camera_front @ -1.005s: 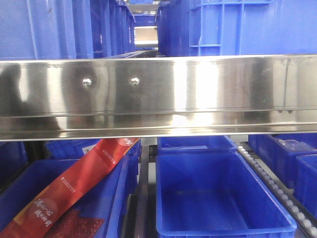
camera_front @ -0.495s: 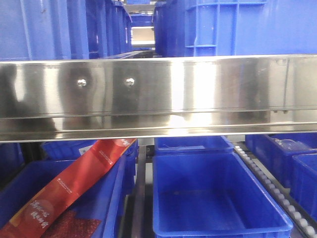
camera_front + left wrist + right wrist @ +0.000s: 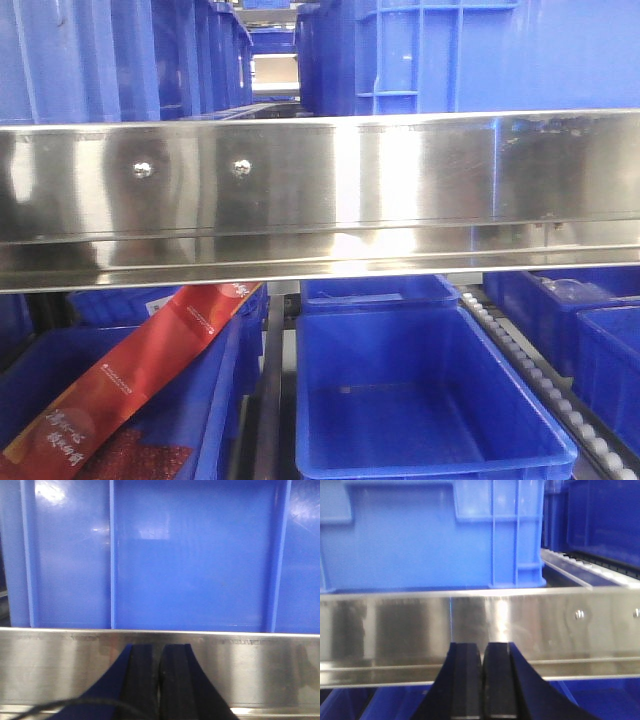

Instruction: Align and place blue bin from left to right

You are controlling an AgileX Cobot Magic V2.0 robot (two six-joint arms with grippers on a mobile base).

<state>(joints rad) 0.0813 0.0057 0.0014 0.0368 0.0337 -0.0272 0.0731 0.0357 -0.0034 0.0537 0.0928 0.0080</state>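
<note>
Blue bin (image 3: 192,555) filled the upper part of the left wrist view, standing on the upper shelf straight ahead at 12 o'clock of the left gripper (image 3: 159,680). That gripper was clenched, its two black fingers (image 3: 142,680) pressed together with only a thin seam between them and nothing held. Just beyond its tips ran the steel shelf rail (image 3: 250,665), and the bin's ribbed wall rose right behind that rail.

The right gripper (image 3: 481,680) was likewise pressed shut on nothing, fingers side by side, pointing at the same kind of steel rail. Above it, from 10 to 12 o'clock, stood another blue crate (image 3: 435,535) on the upper shelf, with a roller track (image 3: 590,565) at 2 o'clock and more blue crate wall beyond it.

In the front view neither gripper showed. The rail crossed the whole middle of the frame, with tall blue crates standing above it. Below it, at 6 o'clock, sat an open lower bin (image 3: 430,400) with a bare floor; a second one stood just behind it. At 8 o'clock another bin held a red package (image 3: 140,380) leaning tilted across its rim. At 4 o'clock a line of white rollers (image 3: 540,380) ran beside the open bin, with further blue bins past them
</note>
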